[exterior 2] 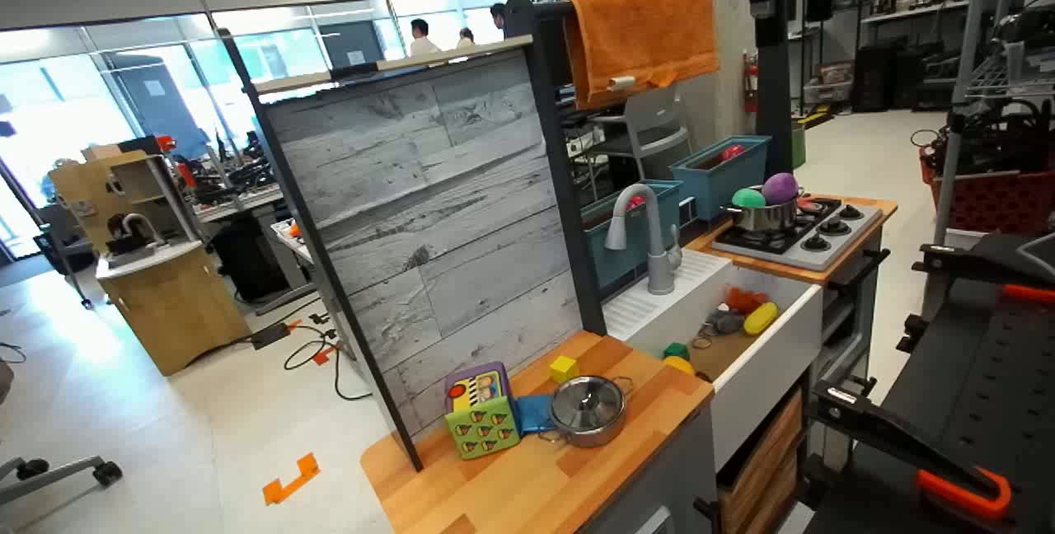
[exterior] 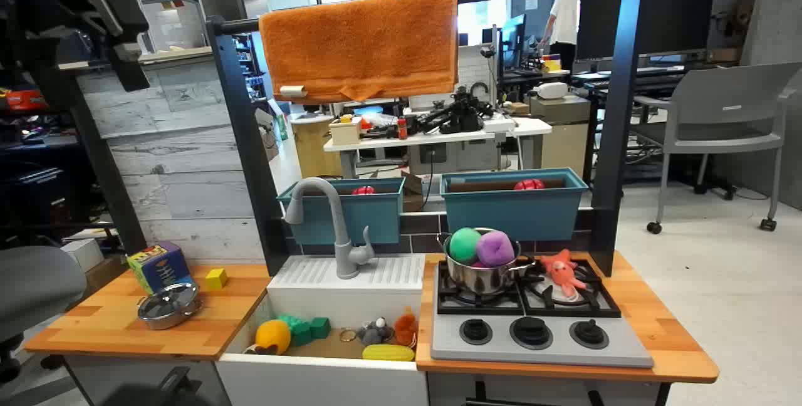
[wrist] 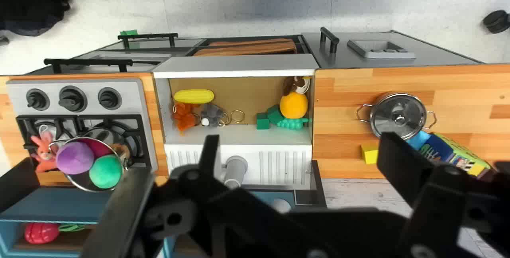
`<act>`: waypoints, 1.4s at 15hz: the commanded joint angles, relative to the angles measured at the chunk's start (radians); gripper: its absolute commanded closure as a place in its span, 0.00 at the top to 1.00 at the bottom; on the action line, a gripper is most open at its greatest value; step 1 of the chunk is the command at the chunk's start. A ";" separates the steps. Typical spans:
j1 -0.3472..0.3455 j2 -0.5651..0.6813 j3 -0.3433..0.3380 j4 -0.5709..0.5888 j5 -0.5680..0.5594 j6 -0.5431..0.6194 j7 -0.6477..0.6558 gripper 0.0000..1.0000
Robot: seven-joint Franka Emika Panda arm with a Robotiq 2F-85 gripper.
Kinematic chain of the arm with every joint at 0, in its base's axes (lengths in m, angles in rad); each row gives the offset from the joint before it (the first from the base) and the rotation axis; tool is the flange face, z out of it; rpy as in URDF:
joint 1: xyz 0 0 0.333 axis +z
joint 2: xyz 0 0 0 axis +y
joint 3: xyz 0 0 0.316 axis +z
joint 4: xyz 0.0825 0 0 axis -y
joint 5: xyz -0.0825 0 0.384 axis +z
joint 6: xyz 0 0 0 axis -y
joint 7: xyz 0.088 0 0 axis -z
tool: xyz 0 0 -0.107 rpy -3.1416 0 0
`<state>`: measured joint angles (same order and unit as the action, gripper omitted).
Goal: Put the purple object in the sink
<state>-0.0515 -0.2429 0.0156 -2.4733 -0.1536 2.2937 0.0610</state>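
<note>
The purple object (exterior: 495, 248) is a round piece resting on top of other things in the silver pot (exterior: 481, 279) on the stovetop. It also shows in an exterior view (exterior 2: 780, 188) and at the left of the wrist view (wrist: 75, 157). The sink (exterior: 322, 381) is a white basin with a grey faucet (exterior: 341, 224); its front wall also shows in the wrist view (wrist: 235, 66). My gripper (wrist: 301, 144) is open with nothing between its fingers, high above the kitchen. It is partly visible at the top left of an exterior view (exterior: 128, 67), well apart from the purple object.
A green ball (exterior: 464, 245) shares the pot. A pink toy (exterior: 564, 273) lies on the stove. The sink holds several toys, including yellow corn (exterior: 388, 353). A lidded pan (exterior: 168, 307) stands on the left counter. A towel (exterior: 363, 42) hangs on the top bar.
</note>
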 commanded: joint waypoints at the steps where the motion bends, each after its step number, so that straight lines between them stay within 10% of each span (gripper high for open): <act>1: 0.005 0.000 -0.005 0.001 -0.001 -0.002 0.001 1.00; 15: -0.048 0.271 -0.107 0.245 0.038 0.007 -0.024 1.00; 21: -0.144 0.512 -0.155 0.481 0.302 -0.028 -0.208 1.00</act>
<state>-0.1484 0.1531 -0.1343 -2.1266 0.0279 2.2967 -0.0544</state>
